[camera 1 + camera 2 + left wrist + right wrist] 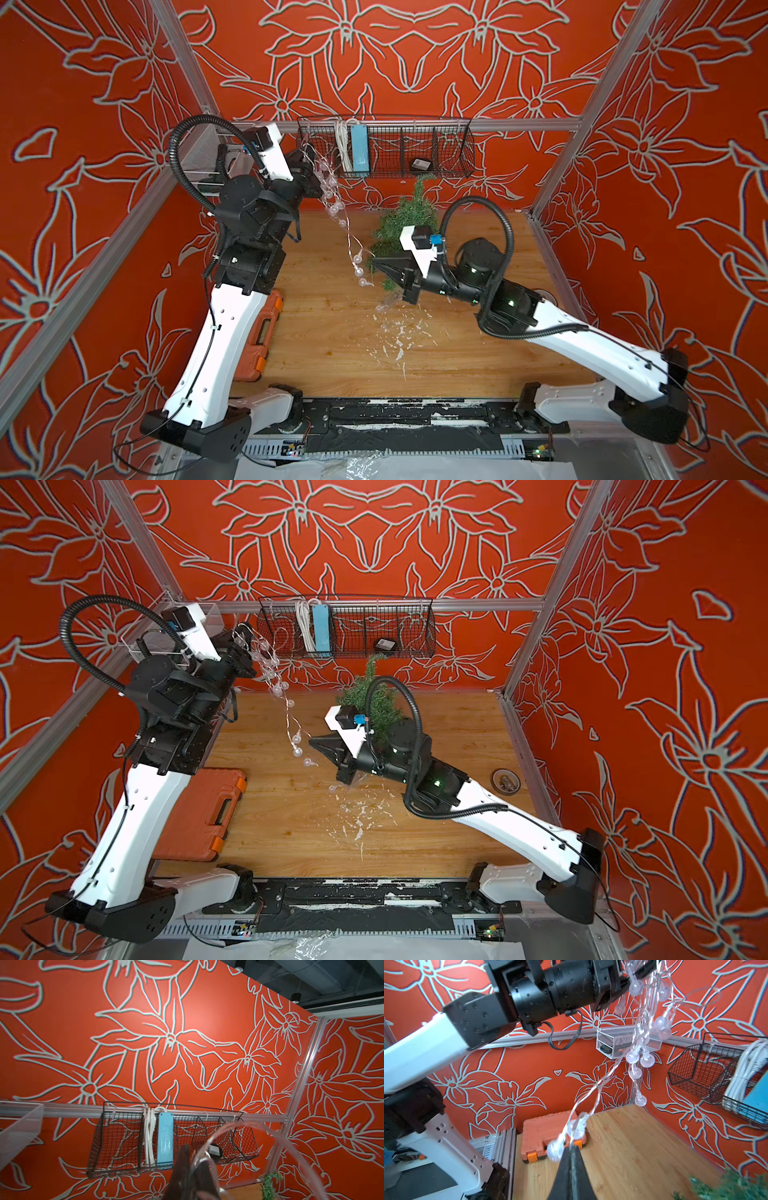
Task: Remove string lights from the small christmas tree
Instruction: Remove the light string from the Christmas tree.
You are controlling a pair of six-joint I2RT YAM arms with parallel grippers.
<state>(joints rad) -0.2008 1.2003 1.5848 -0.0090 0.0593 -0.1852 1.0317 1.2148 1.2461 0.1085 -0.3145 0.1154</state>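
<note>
Two claws are squeezed tight on the string lights (343, 222): the left claw (314, 183) holds them up high, the right claw (375, 263) pinches the wire low, beside the small christmas tree (409, 216) (mostly bare). Next, I think, pull the low end away gently.

1 tree (409, 216); 1 light string (356, 260); 1 orange case (266, 332); 1 black basket (451, 145); 1 white basket (618, 1041)

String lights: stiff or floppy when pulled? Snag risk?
Likely floppy: the string lights hang limp in loose loops from the left end effector. Probably light: thin wire, small bulbs. Bulbs could snag in the small christmas tree.
</note>
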